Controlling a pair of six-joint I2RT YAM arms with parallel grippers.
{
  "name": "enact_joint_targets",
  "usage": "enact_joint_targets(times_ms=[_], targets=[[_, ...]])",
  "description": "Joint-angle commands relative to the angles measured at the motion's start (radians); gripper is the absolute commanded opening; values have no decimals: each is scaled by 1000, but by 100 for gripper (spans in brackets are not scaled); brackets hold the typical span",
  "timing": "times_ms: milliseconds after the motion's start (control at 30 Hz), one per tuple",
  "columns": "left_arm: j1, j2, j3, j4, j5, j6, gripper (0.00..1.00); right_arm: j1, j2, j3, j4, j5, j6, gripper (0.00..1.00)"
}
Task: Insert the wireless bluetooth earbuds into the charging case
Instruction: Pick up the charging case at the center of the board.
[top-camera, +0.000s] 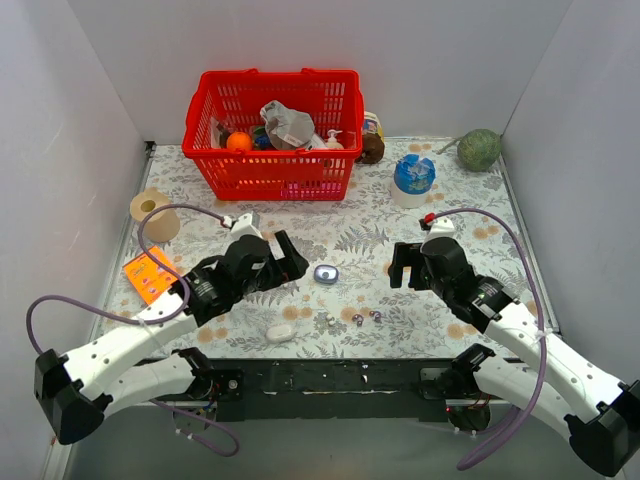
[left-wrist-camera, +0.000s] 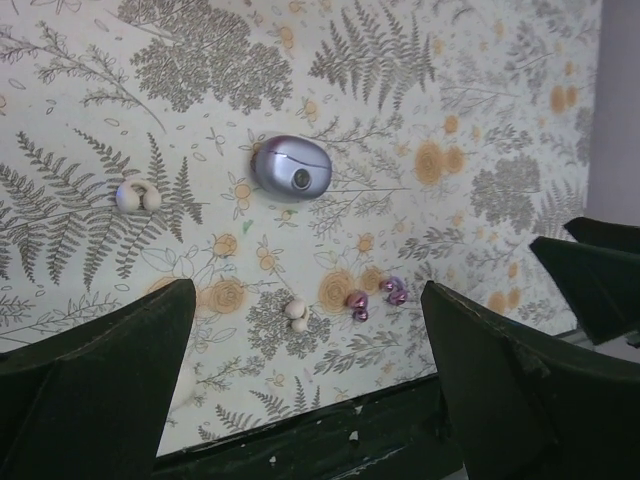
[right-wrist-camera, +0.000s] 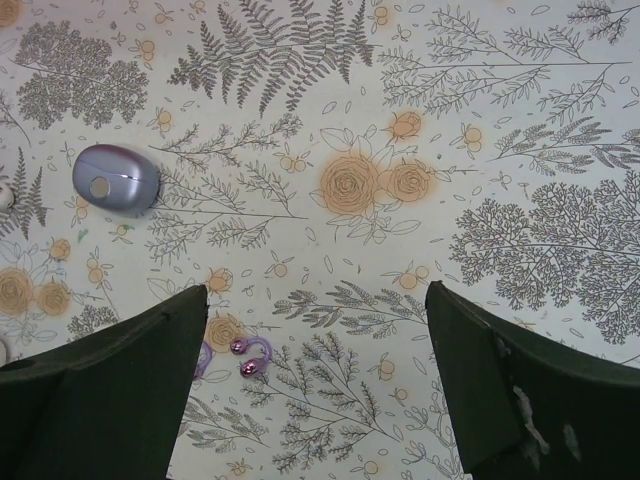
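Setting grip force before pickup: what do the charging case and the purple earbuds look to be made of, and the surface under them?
Charging case: likely smooth plastic, lavender, with a satin sheen and a soft highlight along its top. Earbuds: probably glossy plastic in metallic purple, with bright pinpoint glints. Table cover: matte sheet with a floral print, either cloth or vinyl; I cannot tell which.

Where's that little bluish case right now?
Top view: the charging case lies centrally between the left claw and right claw, just beyond the purplish earbuds.
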Motion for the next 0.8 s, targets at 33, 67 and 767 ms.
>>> enact_joint_targets(times_ms=[33,67,767], targets=[[0,128,50,-32,8,37,98,1,-58,15,21,-19,-39,98],[0,142,55,-20,64,89,98,0,-68,18,15,-21,-43,98],[-13,444,190,17,91,303,98,-2,-135,36,-28,-66,-109,98]])
